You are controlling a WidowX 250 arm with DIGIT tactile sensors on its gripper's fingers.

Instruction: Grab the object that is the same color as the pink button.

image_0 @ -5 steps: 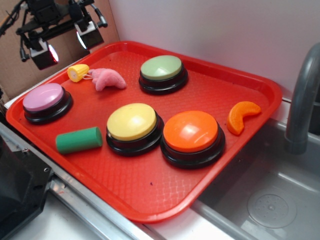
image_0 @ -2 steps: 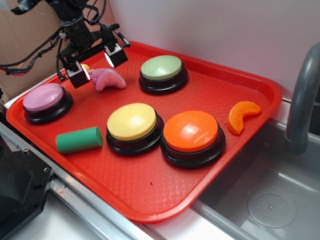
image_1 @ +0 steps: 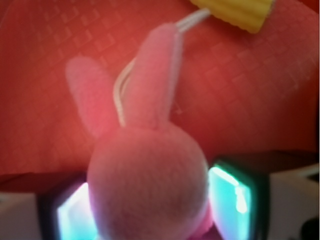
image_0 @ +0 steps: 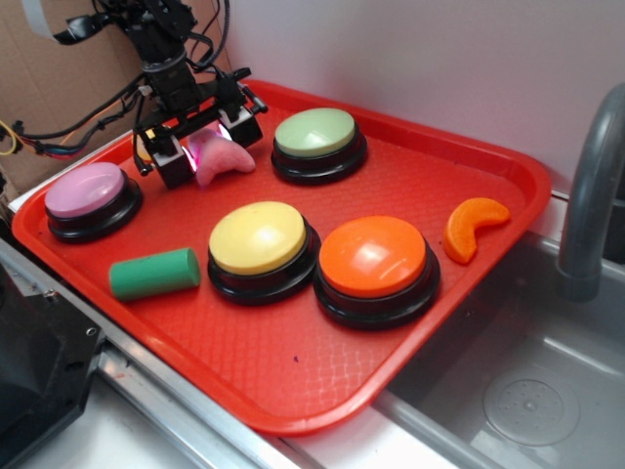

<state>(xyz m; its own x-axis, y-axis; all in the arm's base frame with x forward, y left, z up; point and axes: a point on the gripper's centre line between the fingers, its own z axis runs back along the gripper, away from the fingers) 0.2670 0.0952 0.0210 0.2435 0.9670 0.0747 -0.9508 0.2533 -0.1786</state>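
since a second ago my gripper (image_0: 198, 149) dropped, fingers spread around the pink toy (image_0: 220, 161); its cord to the yellow piece (image_1: 235, 12) may snag.

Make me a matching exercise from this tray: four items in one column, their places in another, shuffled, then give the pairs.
Items:
1. pink toy
2. green cylinder
3. orange crescent slice
4. pink button

Places:
A. right side of the red tray, nearest the grey faucet
B. between the gripper fingers
C. left edge of the tray
D. lying just left of the yellow button

Pairs: 1-B, 2-D, 3-A, 4-C
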